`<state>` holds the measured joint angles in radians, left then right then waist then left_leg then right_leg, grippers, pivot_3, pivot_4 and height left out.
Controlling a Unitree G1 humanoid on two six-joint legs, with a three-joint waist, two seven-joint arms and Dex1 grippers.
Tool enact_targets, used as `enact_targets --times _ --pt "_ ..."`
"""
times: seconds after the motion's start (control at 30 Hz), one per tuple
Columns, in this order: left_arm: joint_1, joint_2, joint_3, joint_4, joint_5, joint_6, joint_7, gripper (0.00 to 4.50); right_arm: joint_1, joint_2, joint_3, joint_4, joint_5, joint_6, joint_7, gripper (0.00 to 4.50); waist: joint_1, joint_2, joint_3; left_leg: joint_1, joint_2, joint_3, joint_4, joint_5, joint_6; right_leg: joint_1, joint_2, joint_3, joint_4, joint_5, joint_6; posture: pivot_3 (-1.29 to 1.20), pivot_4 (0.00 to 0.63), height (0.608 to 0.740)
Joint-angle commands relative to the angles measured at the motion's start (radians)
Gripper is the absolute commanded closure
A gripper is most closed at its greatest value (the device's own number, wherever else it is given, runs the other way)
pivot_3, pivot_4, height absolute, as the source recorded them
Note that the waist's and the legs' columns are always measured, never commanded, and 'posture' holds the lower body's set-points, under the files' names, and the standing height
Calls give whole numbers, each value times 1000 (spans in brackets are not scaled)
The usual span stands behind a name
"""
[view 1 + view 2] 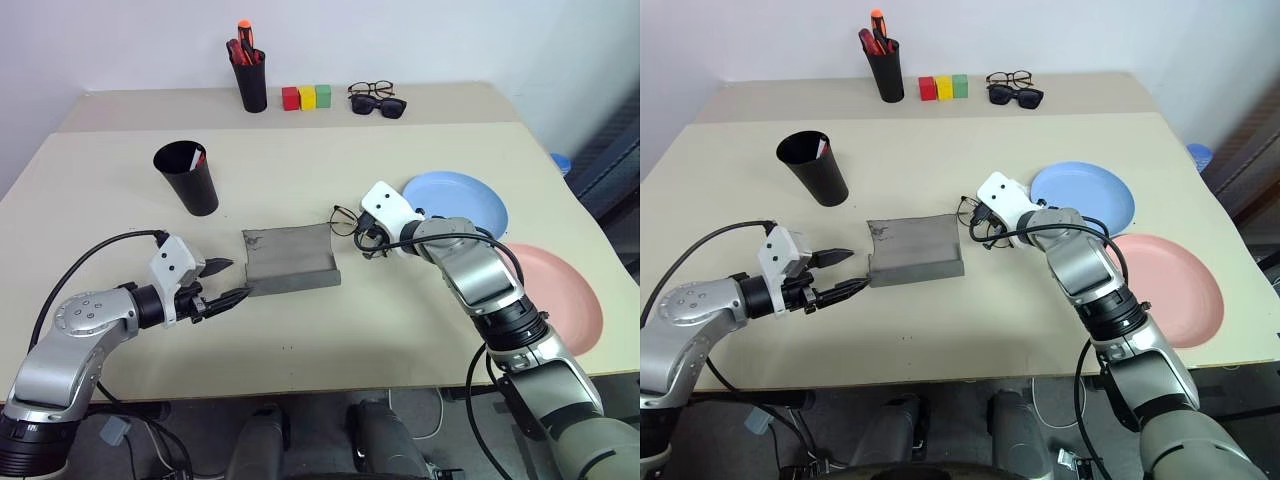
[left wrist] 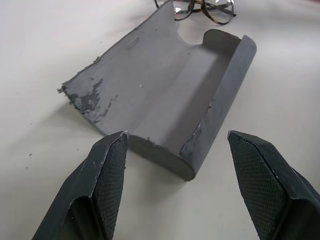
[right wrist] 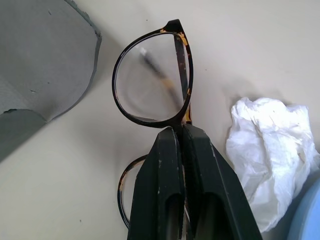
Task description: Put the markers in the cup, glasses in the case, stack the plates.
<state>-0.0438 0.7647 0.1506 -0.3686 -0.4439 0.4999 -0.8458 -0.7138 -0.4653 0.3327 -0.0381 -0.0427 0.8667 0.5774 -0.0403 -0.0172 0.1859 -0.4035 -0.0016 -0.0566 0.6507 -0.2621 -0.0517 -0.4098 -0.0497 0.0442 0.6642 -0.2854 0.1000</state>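
The thin dark-framed glasses (image 3: 150, 85) are just right of the grey case (image 1: 290, 258), which lies open with its flap flat. My right gripper (image 3: 176, 131) is shut on the glasses at the bridge between the lenses. My left gripper (image 1: 235, 279) is open at the case's left end, both fingers just short of the case's end (image 2: 165, 95), not touching it. The black cup (image 1: 188, 178) stands at the back left, with white and red marker ends (image 1: 194, 156) showing inside it. The light blue plate (image 1: 470, 200) and the pink plate (image 1: 570, 300) lie side by side at the right.
A narrow black pen pot (image 1: 250, 80) with red and orange pens, three coloured blocks (image 1: 306, 97), black sunglasses (image 1: 380, 105) and another pair of spectacles (image 1: 370, 89) line the far edge. A crumpled white tissue (image 3: 270, 150) lies beside the glasses, near the blue plate.
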Motion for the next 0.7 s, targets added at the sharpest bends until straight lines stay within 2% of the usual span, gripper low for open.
enact_targets --times 0.03,0.13,0.4,0.53,0.7 --pt "-6 3 15 -28 -4 -8 6 1239 -8 -33 -2 -29 -24 -16 8 4471 0 0 0 0 0 0 0 0 0 0 0 0 0 0 0 0 150 740" --pt "-5 8 30 -16 5 -16 16 1239 -21 -62 9 -53 -31 -70 39 4471 0 0 0 0 0 0 0 0 0 0 0 0 0 0 0 0 150 740" --pt "18 53 153 115 36 -79 15 1239 -144 -101 62 -149 3 -322 269 4471 -9 1 1 0 1 0 -1 0 0 -3 2 1 1 0 0 0 150 740" --pt "32 65 185 147 42 -99 12 1239 -172 -45 103 -156 42 -403 363 4471 -4 1 0 -1 1 1 -1 0 0 -2 1 0 -1 0 0 0 150 740" --pt "49 58 194 121 34 -92 20 1239 -170 53 152 -96 45 -412 393 4471 0 0 0 -1 1 0 -1 0 0 -2 -1 0 0 0 0 0 150 740"
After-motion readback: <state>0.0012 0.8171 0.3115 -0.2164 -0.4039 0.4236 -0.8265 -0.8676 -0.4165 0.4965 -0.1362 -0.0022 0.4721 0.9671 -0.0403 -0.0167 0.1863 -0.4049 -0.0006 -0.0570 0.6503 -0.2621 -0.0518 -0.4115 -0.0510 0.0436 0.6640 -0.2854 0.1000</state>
